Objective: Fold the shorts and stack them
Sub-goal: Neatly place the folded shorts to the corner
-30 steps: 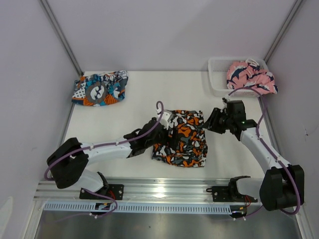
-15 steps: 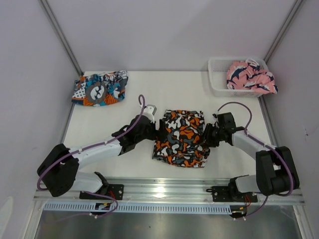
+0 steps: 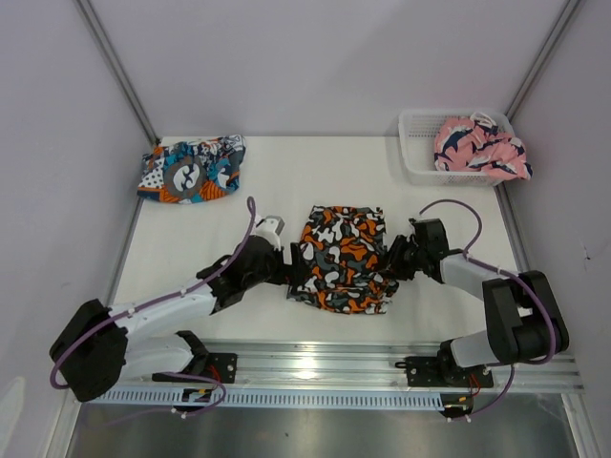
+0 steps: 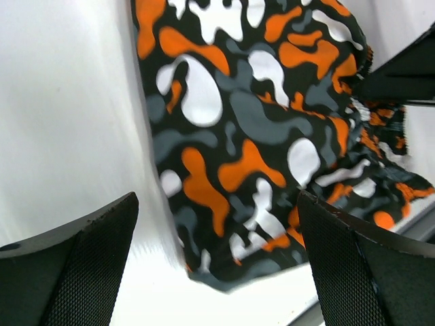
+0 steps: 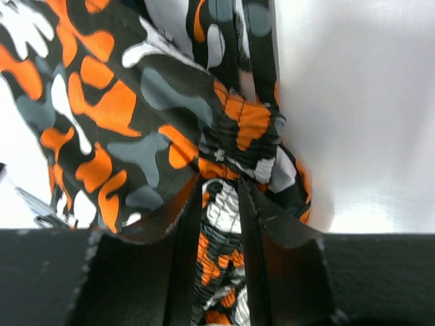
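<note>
The blotched orange, black, white and grey shorts (image 3: 345,258) lie near the table's middle front. My left gripper (image 3: 298,271) is open at their left edge; in the left wrist view the shorts (image 4: 251,129) lie between and beyond its spread fingers (image 4: 68,265). My right gripper (image 3: 396,258) is shut on the shorts' gathered right edge; the right wrist view shows the ruched waistband (image 5: 221,204) pinched between its fingers (image 5: 272,224). The teal-blue, orange and white shorts (image 3: 189,170) lie folded at the back left.
A white mesh basket (image 3: 416,143) at the back right holds pink patterned fabric (image 3: 479,148). Grey walls close in the left and right sides. A metal rail (image 3: 315,363) runs along the near edge.
The right arm has dropped low to the table. The left gripper slid back left off the shorts. The right gripper moved in and closed on the shorts' right edge; the shorts shifted slightly to the back left.
</note>
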Motion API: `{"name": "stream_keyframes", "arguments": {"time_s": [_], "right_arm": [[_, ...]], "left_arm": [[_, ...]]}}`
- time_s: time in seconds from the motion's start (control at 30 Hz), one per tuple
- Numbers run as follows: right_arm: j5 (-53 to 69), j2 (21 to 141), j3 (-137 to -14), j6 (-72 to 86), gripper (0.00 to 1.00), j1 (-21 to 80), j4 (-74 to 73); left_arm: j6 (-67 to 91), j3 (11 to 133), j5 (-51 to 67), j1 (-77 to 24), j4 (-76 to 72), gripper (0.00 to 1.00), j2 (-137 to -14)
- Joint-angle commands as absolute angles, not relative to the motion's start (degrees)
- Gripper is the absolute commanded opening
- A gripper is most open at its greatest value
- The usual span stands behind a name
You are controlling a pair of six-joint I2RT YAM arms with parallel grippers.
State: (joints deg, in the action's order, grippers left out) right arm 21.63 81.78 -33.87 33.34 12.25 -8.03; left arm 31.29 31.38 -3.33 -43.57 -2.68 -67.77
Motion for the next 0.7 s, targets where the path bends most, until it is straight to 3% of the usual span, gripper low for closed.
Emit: {"name": "stream_keyframes", "arguments": {"time_s": [0.0, 0.17, 0.4, 0.67], "right_arm": [[16.8, 82.1, -27.2, 41.5, 0.32, 15.6, -0.2], [10.7, 80.0, -27.8, 46.6, 0.35, 20.7, 1.9], [1.1, 80.2, -26.8, 57.0, 0.31, 30.2, 4.5], [-3.3, 89.1, -35.1, 62.9, 0.33, 34.3, 7.6]], "left_arm": [[35.8, 28.6, -3.7, -43.2, -0.4, 0.99, -60.2], [40.0, 26.0, -4.2, -43.2, 7.5, 0.99, -52.5], [51.7, 20.1, -7.7, -43.2, 16.1, 0.99, -41.5], [59.1, 17.1, -7.0, -43.3, 17.9, 0.99, -38.7]]}}
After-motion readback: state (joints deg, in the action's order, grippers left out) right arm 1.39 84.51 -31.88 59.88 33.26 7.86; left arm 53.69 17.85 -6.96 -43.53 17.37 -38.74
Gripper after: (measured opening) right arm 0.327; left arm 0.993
